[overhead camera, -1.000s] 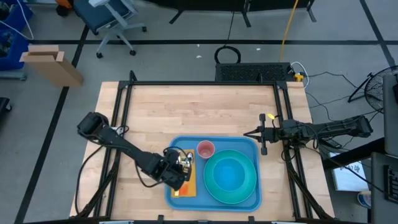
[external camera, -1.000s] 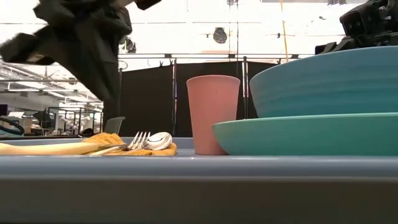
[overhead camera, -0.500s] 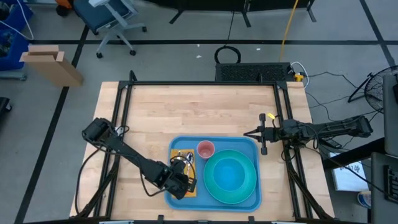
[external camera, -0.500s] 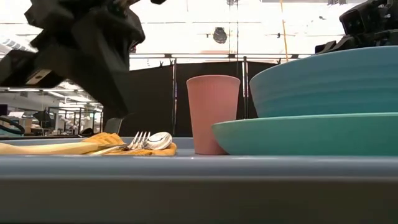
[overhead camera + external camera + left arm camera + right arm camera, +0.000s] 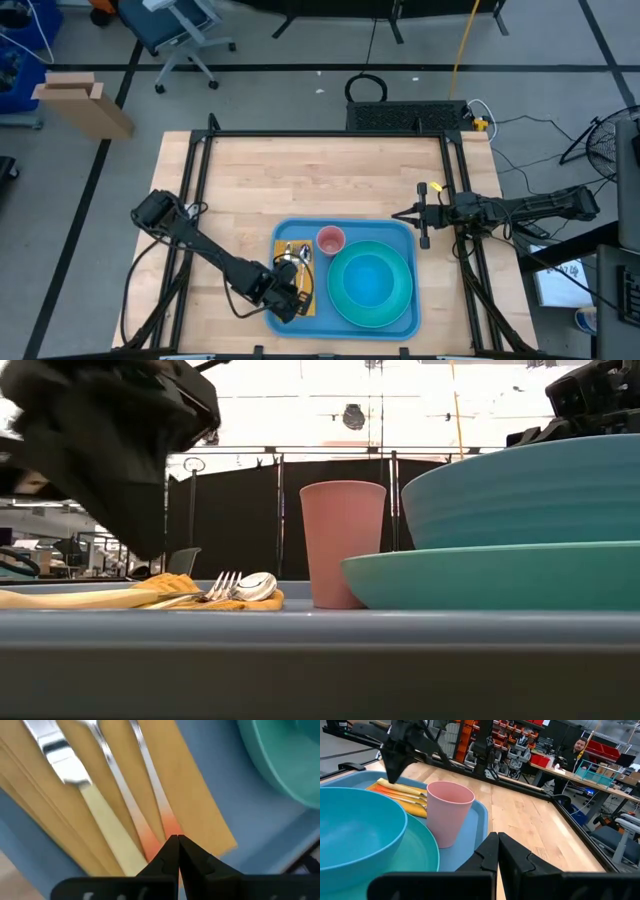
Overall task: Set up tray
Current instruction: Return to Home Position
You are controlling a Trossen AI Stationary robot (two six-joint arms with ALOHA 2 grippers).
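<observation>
The blue tray (image 5: 396, 231) lies at the table's near edge. On it rest a turquoise plate (image 5: 490, 575) with a bowl (image 5: 370, 280) in it, a pink cup (image 5: 330, 240) standing upright, and a yellow napkin (image 5: 195, 785) along the tray's left side. A fork, a spoon (image 5: 255, 586) and a knife (image 5: 65, 760) lie on the napkin. My left gripper (image 5: 177, 839) is shut and hovers over the near end of the napkin, above the orange handles (image 5: 167, 825). My right gripper (image 5: 423, 226) waits, shut, beyond the tray's far right corner.
Black frame rails (image 5: 195, 190) run along the table's left, right and far edges. Bare wood (image 5: 320, 175) stretches from the tray to the far rail. A person (image 5: 577, 745) sits at a bench in the room behind.
My left gripper has moved along the napkin toward the table's near edge, from beside the fork and spoon heads to the handle end. It has closed, and nothing on the tray has shifted.
</observation>
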